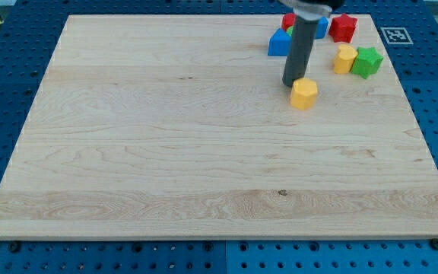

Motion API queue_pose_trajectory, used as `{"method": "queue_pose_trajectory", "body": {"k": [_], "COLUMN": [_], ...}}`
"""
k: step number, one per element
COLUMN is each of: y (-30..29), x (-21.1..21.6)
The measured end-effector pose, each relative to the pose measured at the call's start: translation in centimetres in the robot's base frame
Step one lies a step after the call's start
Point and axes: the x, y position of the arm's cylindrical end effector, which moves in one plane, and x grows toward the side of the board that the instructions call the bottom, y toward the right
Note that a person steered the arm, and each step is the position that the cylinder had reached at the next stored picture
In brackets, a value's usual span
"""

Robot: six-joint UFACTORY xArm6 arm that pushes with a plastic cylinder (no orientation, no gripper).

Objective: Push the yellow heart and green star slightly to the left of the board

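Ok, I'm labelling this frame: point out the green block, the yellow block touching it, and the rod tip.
green star (368,62), camera view, top face.
yellow heart (345,58), camera view, top face.
my tip (290,83), camera view, rod's very end.

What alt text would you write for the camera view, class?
My tip touches the top-left of a yellow block on a wooden board. To its right, a yellow heart touches a green star; blue and red blocks sit behind.
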Motion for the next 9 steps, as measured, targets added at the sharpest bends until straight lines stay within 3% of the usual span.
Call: {"method": "queue_pose_trajectory", "body": {"k": [1,4,5,6,8,9], "y": [0.8,22.4,22.8,18.1,6.9,7.2], "x": [1.6,-1.8,-4.5,-6.0,-4.5,-4.5]}}
